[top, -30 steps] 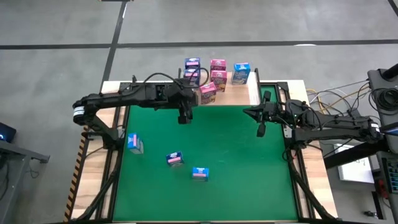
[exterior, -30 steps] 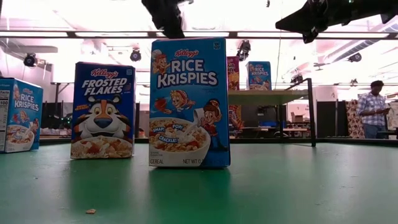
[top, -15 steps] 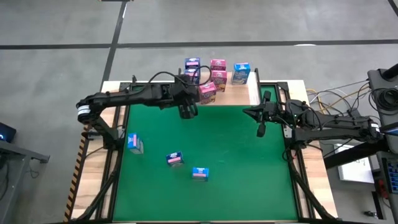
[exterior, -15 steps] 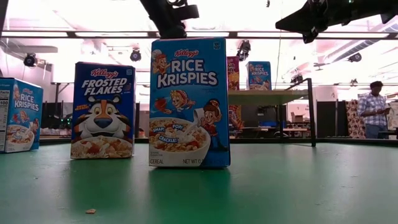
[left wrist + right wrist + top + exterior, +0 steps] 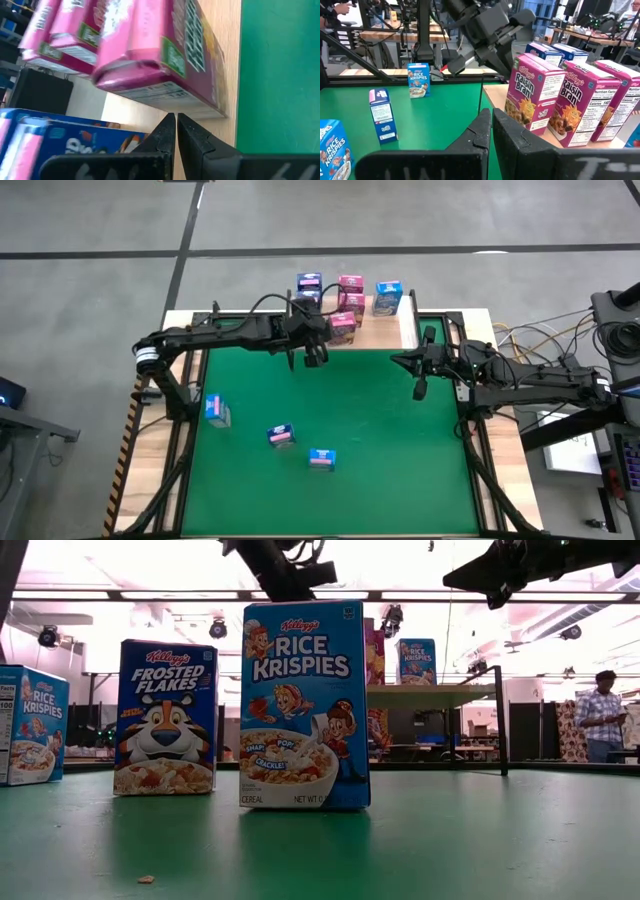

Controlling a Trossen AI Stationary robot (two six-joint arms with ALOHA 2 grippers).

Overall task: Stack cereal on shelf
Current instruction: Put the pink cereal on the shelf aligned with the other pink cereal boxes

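Three cereal boxes stood on the green table (image 5: 400,450) at about 8 o'clock from its centre — a light blue box (image 5: 216,410) farthest left, a second box (image 5: 282,435) beside it, a third box (image 5: 321,459) nearer the front. Left gripper (image 5: 314,356) hung at the table's 12 o'clock edge, fingers pressed together, holding nothing, just beside a pink Raisin Bran box (image 5: 343,326) on the shelf (image 5: 408,320). More boxes stood behind it there, pink and blue. Right gripper (image 5: 419,388) waited at 2 o'clock — fingers likewise closed, empty.
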